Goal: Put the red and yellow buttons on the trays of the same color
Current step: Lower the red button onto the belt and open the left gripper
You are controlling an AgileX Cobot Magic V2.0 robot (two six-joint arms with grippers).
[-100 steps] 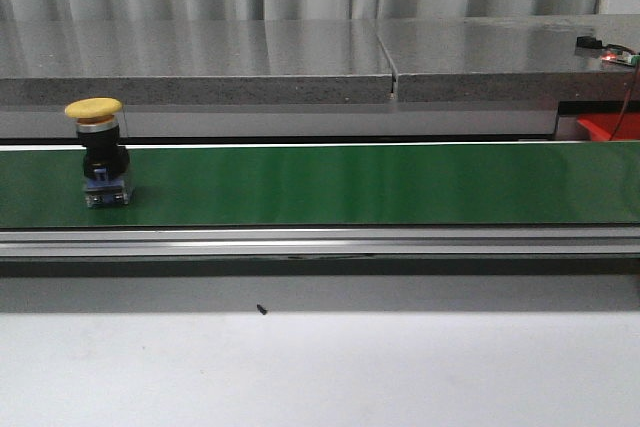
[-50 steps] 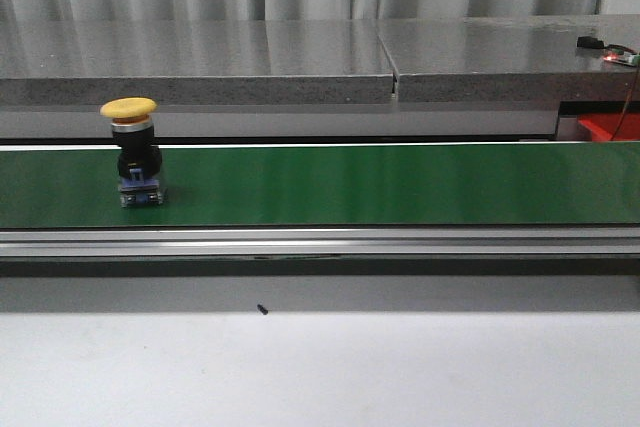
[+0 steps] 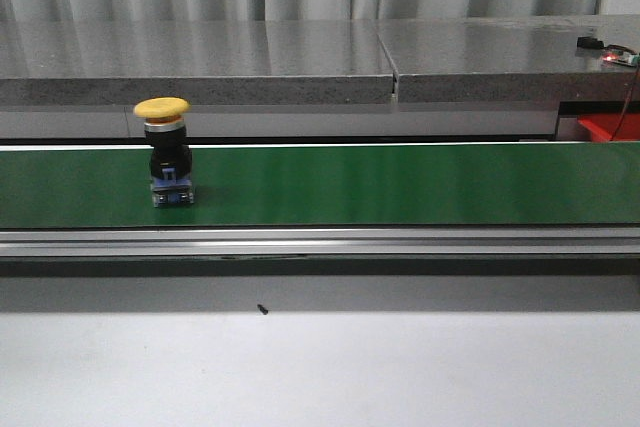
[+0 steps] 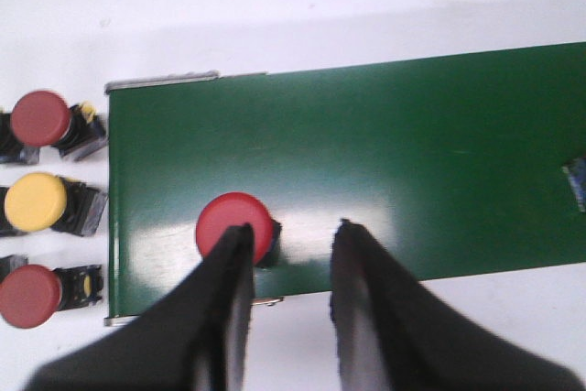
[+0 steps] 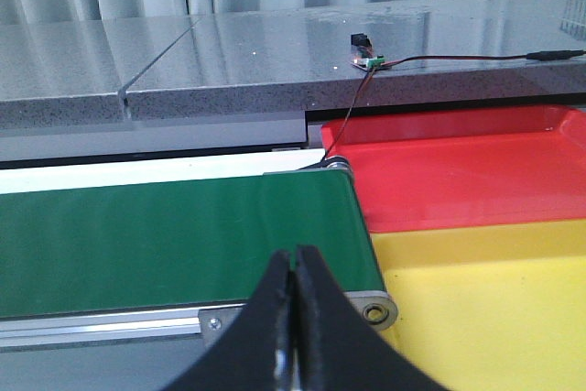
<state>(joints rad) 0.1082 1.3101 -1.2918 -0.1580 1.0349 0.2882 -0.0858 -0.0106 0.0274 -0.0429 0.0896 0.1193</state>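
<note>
Right now, nearest me in the front view, I see the pale desk (image 3: 320,372) with a small dark speck (image 3: 262,309) on it at about 6 o'clock. Beyond it runs the green belt (image 3: 400,185), and a yellow button (image 3: 165,152) stands upright on it at about 9 o'clock, cap on top, dark body below. Farther back lies the grey stone ledge (image 3: 300,57), with a bit of red tray (image 3: 605,125) at 3 o'clock.

From the left wrist view, my left end effector (image 4: 288,249) is spread apart and holds nothing. A red button (image 4: 233,226) stands on the belt touching or just beside one finger (image 4: 229,299), outside the gap. Off the belt's end, on the white surface, three more buttons lie in a row: a red one (image 4: 38,118), a yellow one (image 4: 35,201), another red one (image 4: 29,296).

From the right wrist view, my right end effector (image 5: 294,281) is pressed closed, empty, above the belt's other end. Just past it sits the yellow tray (image 5: 494,290), then the red tray (image 5: 476,171) touching it, then the ledge with a small circuit board (image 5: 368,61).
</note>
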